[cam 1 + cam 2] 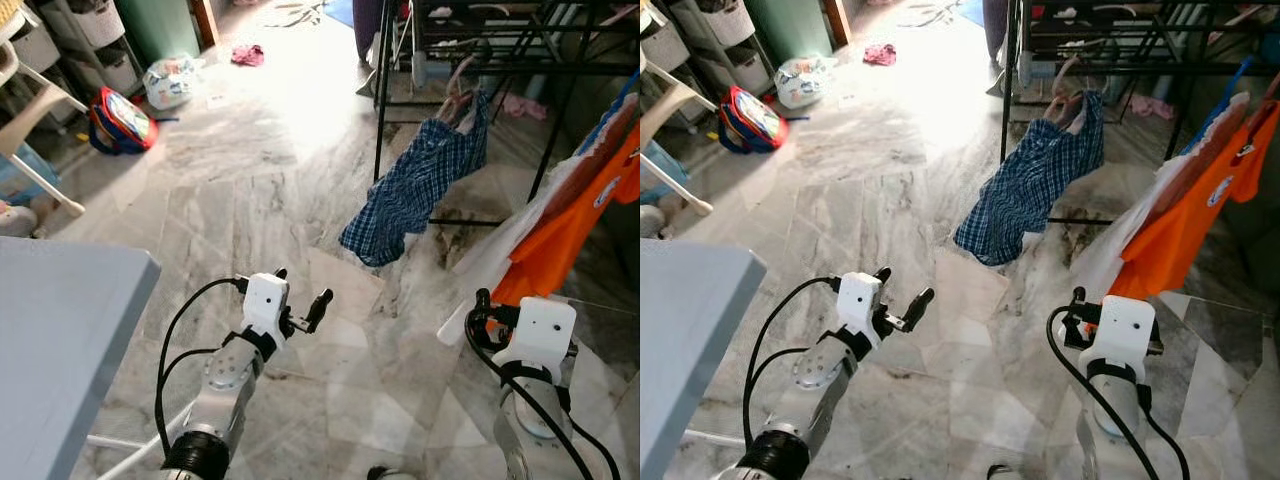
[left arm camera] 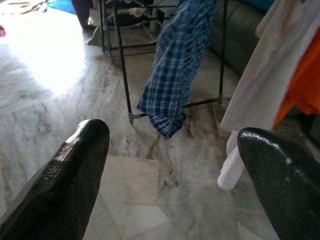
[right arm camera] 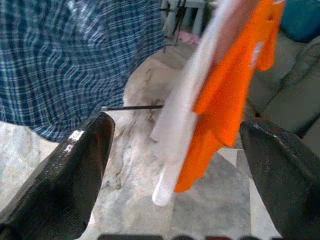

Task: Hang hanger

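A blue plaid shirt (image 1: 415, 185) droops from a pinkish hanger (image 1: 458, 92) on the black drying rack (image 1: 382, 100), its hem clear of the marble floor. To the right hang an orange shirt (image 1: 585, 215) and a white garment (image 1: 500, 250). My left gripper (image 1: 303, 285) is held low over the floor, short of the plaid shirt, open and holding nothing. In the left wrist view the plaid shirt (image 2: 177, 65) lies straight ahead between the fingers. My right gripper (image 3: 175, 165) is open and holds nothing just below the orange shirt (image 3: 235, 85), with the plaid shirt (image 3: 75, 55) beside it.
A grey table (image 1: 60, 330) takes up the near left. Farther left are a white chair (image 1: 45, 105), a red and blue bag (image 1: 120, 118), a plastic bag (image 1: 170, 80) and storage drawers (image 1: 100, 30). A pink cloth (image 1: 247, 55) lies on the far floor.
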`<state>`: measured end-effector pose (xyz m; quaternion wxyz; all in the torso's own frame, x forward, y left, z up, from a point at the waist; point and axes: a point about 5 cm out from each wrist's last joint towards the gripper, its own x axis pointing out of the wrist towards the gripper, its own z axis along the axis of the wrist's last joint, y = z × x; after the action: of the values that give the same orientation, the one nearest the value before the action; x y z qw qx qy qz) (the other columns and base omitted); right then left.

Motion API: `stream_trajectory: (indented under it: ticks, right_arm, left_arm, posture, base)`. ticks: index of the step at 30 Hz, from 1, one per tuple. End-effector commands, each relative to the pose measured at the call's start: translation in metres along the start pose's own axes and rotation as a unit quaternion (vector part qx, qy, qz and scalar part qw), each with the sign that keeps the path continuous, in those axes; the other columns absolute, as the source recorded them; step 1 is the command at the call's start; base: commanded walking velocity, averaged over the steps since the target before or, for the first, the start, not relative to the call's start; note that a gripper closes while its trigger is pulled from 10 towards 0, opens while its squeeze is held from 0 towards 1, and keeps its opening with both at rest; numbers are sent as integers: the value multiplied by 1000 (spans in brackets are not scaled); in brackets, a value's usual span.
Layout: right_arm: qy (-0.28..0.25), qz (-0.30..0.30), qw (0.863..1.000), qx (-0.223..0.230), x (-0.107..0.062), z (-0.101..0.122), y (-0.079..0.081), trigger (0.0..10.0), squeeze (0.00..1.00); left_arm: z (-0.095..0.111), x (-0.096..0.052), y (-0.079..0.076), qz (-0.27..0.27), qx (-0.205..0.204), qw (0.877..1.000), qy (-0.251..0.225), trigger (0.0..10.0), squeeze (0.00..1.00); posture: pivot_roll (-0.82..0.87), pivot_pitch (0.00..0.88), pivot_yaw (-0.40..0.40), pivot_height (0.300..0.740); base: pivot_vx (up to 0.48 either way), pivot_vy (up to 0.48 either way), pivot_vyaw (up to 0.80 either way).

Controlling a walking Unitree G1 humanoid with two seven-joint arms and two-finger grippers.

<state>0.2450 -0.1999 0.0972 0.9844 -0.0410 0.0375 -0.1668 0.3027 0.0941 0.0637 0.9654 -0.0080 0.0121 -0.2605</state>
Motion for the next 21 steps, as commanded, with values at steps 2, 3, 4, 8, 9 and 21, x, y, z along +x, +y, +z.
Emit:
stream_trajectory:
  ticks: [2, 3, 4, 8, 9, 21]
  right_arm:
    - [1, -4, 1000, 0, -1, -1, 0, 10000, 0]
    - [0, -4, 1000, 0, -1, -1, 0, 10000, 0]
    - [0, -4, 1000, 0, -1, -1, 0, 10000, 0]
    - [7, -5, 1000, 1, -1, -3, 1, 10000, 0]
    - [6, -5, 1000, 1, -1, -3, 1, 10000, 0]
    - [2, 1, 1000, -3, -1, -2, 4, 10000, 0]
  left_arm:
    - [-3, -2, 3, 2, 0, 1000, 7, 10000, 0]
    - [-3, -2, 2, 1, 0, 1000, 7, 10000, 0]
    - [-3, -2, 2, 1, 0, 1000, 7, 10000, 0]
    - [-3, -2, 2, -2, 1, 1000, 8, 10000, 0]
    - [-3, -2, 2, -3, 1, 1000, 8, 10000, 0]
    - [-7, -4, 1, -4, 1, 1000, 16, 10000, 0]
  posture:
    - [-110, 187, 99, 740]
    - [-110, 186, 98, 740]
    - [-110, 186, 98, 740]
    - [-110, 186, 96, 740]
    - [-110, 186, 96, 740]
    - [-108, 191, 94, 740]
  base:
    - [431, 0, 0]
    - [446, 0, 0]
    - [446, 0, 0]
    - [447, 0, -681]
    - [446, 0, -800]
    - [436, 0, -245]
